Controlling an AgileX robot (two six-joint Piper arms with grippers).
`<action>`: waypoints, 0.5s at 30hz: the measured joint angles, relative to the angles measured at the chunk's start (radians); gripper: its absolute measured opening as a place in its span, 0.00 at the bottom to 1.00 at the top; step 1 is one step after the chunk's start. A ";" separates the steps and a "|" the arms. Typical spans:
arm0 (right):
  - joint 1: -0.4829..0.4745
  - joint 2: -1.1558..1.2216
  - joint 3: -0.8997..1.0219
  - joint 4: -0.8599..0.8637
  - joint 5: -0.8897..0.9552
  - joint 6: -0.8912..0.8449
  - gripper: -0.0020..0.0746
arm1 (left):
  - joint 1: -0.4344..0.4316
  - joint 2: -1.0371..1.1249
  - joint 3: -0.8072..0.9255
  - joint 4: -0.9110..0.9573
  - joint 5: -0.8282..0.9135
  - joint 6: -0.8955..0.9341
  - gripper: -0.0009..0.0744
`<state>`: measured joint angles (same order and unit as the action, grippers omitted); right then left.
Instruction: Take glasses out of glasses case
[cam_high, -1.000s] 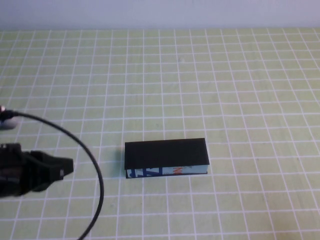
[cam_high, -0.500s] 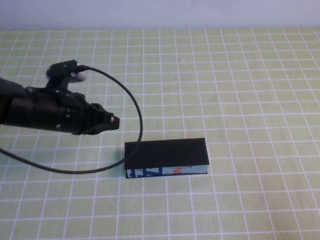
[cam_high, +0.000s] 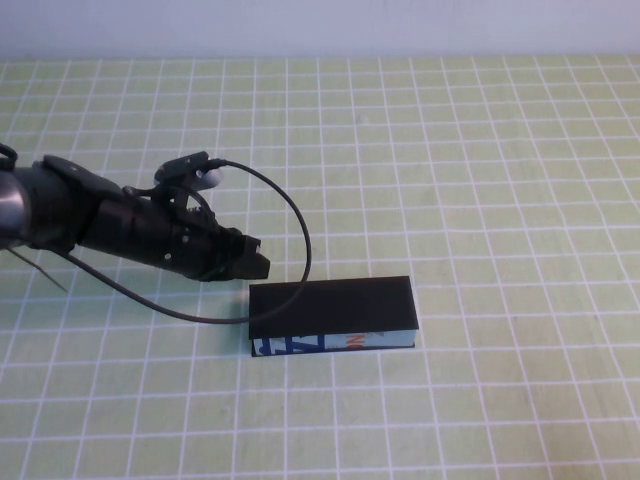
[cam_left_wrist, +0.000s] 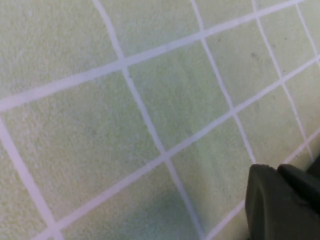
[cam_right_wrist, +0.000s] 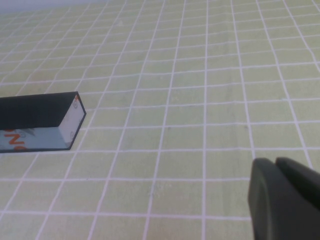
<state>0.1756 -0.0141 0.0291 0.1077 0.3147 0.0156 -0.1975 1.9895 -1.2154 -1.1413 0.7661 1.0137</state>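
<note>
The glasses case (cam_high: 332, 315) lies closed on the green grid mat, black lid on top, its light-blue printed side facing me. The glasses are hidden. My left gripper (cam_high: 255, 266) is shut and empty, its tip just above the case's far left corner, reaching in from the left. In the left wrist view the shut fingers (cam_left_wrist: 280, 200) hang low over bare mat. My right gripper (cam_right_wrist: 277, 192) is shut and empty, out of the high view; its wrist view shows the case's end (cam_right_wrist: 37, 122) off to one side.
The green grid mat (cam_high: 480, 180) covers the whole table. A black cable (cam_high: 290, 210) loops from the left arm out over the case's left end and back to the arm. A pale wall runs along the far edge.
My left arm has swung in from the near left edge, up and right, until its tip is at the case's far left corner. The case has not moved.
</note>
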 joint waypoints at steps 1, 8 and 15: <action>0.000 0.000 0.000 0.000 0.000 0.000 0.00 | 0.000 0.009 0.000 0.000 0.000 0.000 0.01; 0.000 0.000 0.000 0.066 -0.096 0.000 0.00 | 0.000 0.018 -0.002 0.010 0.006 0.002 0.01; 0.000 0.000 0.000 0.347 -0.328 0.004 0.00 | 0.000 0.018 -0.002 0.019 0.010 0.003 0.01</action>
<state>0.1756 -0.0141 0.0291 0.4549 -0.0135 0.0197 -0.1975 2.0073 -1.2172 -1.1228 0.7762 1.0169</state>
